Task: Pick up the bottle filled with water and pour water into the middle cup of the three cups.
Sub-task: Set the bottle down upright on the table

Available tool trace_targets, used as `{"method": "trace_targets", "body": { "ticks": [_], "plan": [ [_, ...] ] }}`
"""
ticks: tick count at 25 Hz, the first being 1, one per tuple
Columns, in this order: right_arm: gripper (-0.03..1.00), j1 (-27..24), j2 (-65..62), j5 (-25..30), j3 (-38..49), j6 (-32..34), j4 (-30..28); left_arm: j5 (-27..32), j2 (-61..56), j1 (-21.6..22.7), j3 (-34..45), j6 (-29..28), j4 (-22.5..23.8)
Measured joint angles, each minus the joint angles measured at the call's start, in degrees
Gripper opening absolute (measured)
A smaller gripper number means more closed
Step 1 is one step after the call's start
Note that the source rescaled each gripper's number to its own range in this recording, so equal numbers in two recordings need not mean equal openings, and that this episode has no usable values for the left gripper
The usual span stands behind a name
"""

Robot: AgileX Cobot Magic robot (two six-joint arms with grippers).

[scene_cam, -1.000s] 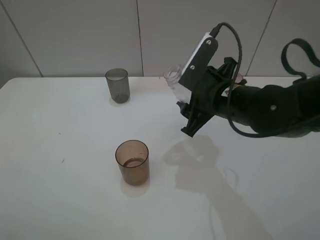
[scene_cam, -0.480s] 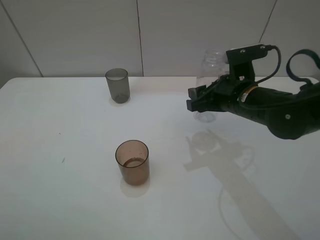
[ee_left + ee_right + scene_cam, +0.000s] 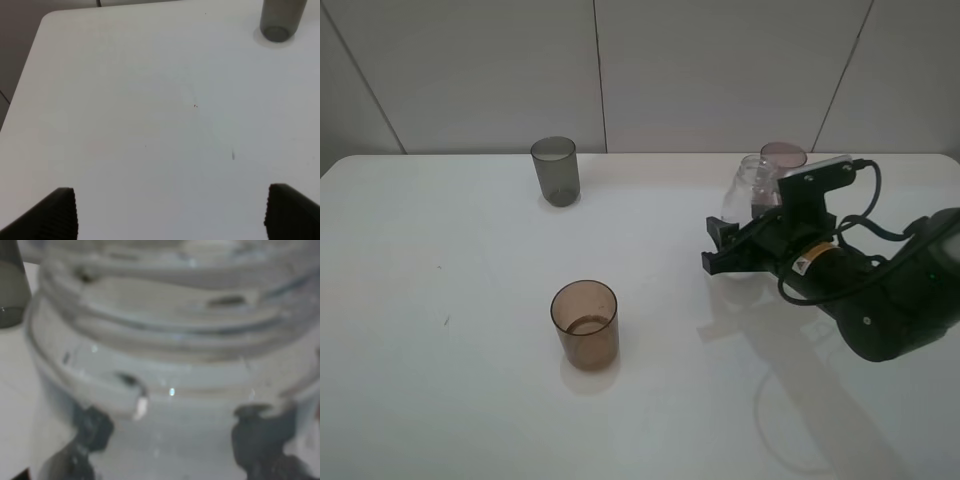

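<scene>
White table (image 3: 470,300) against a paneled wall, and the right claw (image 3: 745,252) is clamped on the bottle (image 3: 748,195) sitting upright near the pink cup (image 3: 783,157), so I'd ease it down flat before letting go, left claw (image 3: 170,212) wide open, empty.

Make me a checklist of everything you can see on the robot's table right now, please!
Surface: white table, a few tiny dark specks.
Job's things: clear bottle upright; amber cup in front; grey cup at back; pinkish cup behind the bottle.
Clutter: nothing seen.
Grippers: right gripper around the bottle; left gripper open, holding nothing.
Cables: black cable on the right arm.
Surroundings: pale panelled wall.
</scene>
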Motion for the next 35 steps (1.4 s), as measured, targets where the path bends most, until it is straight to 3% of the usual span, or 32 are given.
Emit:
{"method": "trace_targets", "body": {
  "ticks": [6,7,11,13,20,27,29,31,33,35],
  "plan": [
    [0.0,0.0,1.93,-1.7,0.0,0.0,-0.98,0.0,0.0,0.0,0.0,0.0,0.0],
    [0.04,0.0,1.93,-1.93,0.0,0.0,-0.98,0.0,0.0,0.0,0.0,0.0,0.0],
    [0.76,0.0,1.93,-2.46,0.0,0.0,-1.04,0.0,0.0,0.0,0.0,0.0,0.0],
    [0.91,0.0,1.93,-2.62,0.0,0.0,-1.04,0.0,0.0,0.0,0.0,0.0,0.0],
    [1.0,0.0,-3.47,-4.08,1.91,-4.19,-0.59,0.0,0.0,0.0,0.0,0.0,0.0],
    [1.0,0.0,-18.55,-1.47,2.08,-6.03,0.92,0.0,0.0,0.0,0.0,0.0,0.0],
    [1.0,0.0,-23.3,2.61,2.14,-6.31,3.26,0.0,0.0,0.0,0.0,0.0,0.0],
    [1.0,0.0,-28.39,10.83,1.95,-7.21,8.01,0.0,0.0,0.0,0.0,0.0,0.0],
    [1.0,-0.14,-34.29,22.32,0.86,-9.52,15.32,0.0,0.0,0.0,0.0,0.0,0.0],
    [1.0,-1.27,-39.43,37.89,-1.39,-14.01,22.04,0.0,0.0,0.0,0.0,0.0,0.0]
  ]
}}
